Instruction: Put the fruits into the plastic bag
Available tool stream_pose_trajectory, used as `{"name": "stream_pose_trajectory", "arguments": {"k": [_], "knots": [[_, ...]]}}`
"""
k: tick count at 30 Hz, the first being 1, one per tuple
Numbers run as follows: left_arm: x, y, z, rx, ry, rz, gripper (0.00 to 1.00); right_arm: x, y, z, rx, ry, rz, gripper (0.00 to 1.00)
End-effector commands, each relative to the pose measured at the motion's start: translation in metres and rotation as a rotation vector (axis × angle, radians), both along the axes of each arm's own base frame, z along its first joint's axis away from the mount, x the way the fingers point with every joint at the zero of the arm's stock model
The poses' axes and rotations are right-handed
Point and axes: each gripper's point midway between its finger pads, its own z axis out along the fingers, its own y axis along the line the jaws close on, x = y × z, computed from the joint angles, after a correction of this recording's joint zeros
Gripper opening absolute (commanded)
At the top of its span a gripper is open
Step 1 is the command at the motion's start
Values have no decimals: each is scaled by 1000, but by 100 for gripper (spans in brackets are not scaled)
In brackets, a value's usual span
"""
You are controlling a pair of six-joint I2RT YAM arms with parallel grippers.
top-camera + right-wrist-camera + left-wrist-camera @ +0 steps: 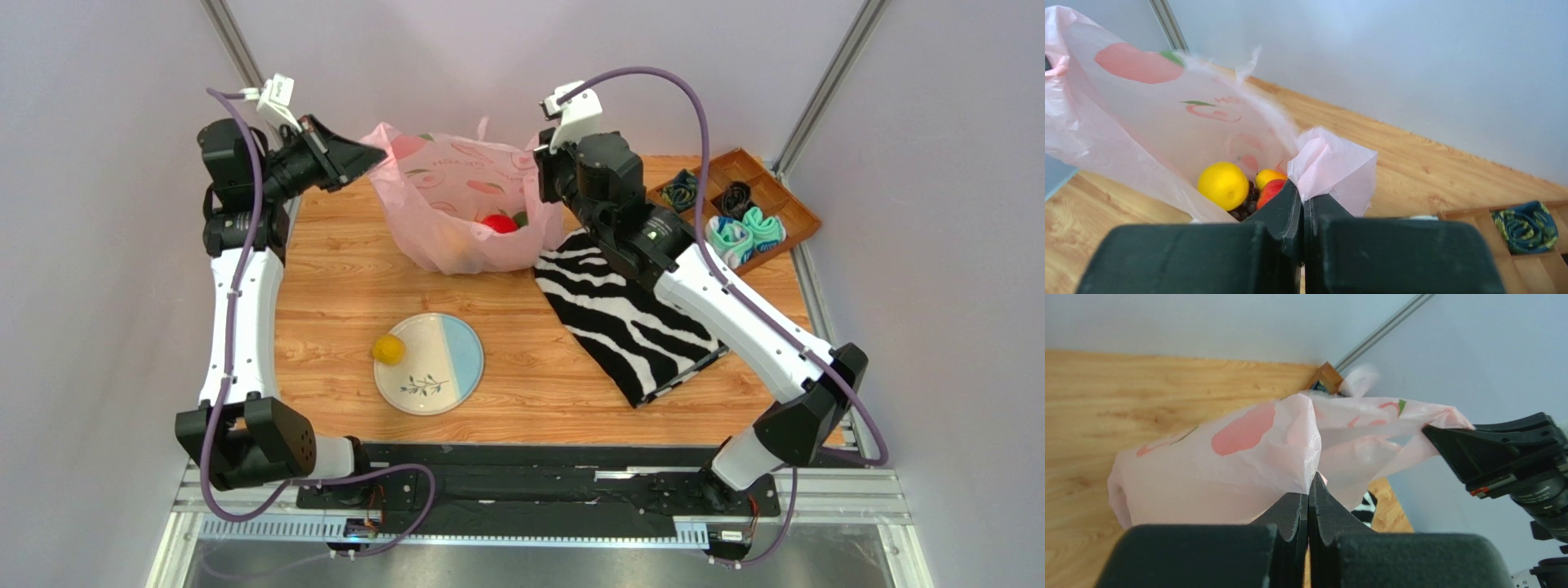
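- Top view: the plastic bag (pixel 460 233) stands at the far side of the table (pixel 331 270), its mouth stretched between the two arms; the left gripper (pixel 368 157) is closed on the left rim of the bag and the right gripper (pixel 546 172) on the right rim; a red fruit (pixel 497 223) shows inside the bag; one lemon (pixel 388 350) lies on the left edge of a plate (pixel 448 368), well apart from the bag; a zebra cloth (pixel 626 312) lies just right of the bag, and a wooden tray (pixel 785 202) is at the far right.
- Left wrist view: the jaws of the left gripper (pixel 1309 496) are pressed together with a fold of the pink plastic pinched between them; the right gripper (pixel 1468 447) holds the opposite edge.
- Right wrist view: the right gripper (pixel 1303 205) is shut on a bunched piece of the rim; inside the bag lie a second lemon (pixel 1223 185), a mango (pixel 1269 177), the red fruit and a dark grape bunch (pixel 1244 208), all touching; a cloth bundle (pixel 1527 226) sits in the tray.
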Motion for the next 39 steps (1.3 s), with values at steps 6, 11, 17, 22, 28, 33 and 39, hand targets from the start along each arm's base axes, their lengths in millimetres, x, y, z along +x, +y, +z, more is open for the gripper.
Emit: {"name": "stream_pose_trajectory", "arguments": {"k": [6,11,17,22,28,33,39], "knots": [[17,9,-44,56,71,1,0,44,32,-91,-158,130,15,0],[13,13,-76,100,131,9,0,43,33,-99,-162,152,22,2],[6,12,-77,106,123,13,0,35,30,-80,-137,129,37,31],[2,12,-75,112,110,19,0,14,27,-47,-43,106,69,62],[-1,12,-72,120,100,26,0,-48,29,-2,55,-31,123,78],[-1,14,-73,133,100,40,0,-103,89,-31,184,98,374,80],[0,14,-74,141,102,45,0,-147,181,-116,123,323,571,80]]}}
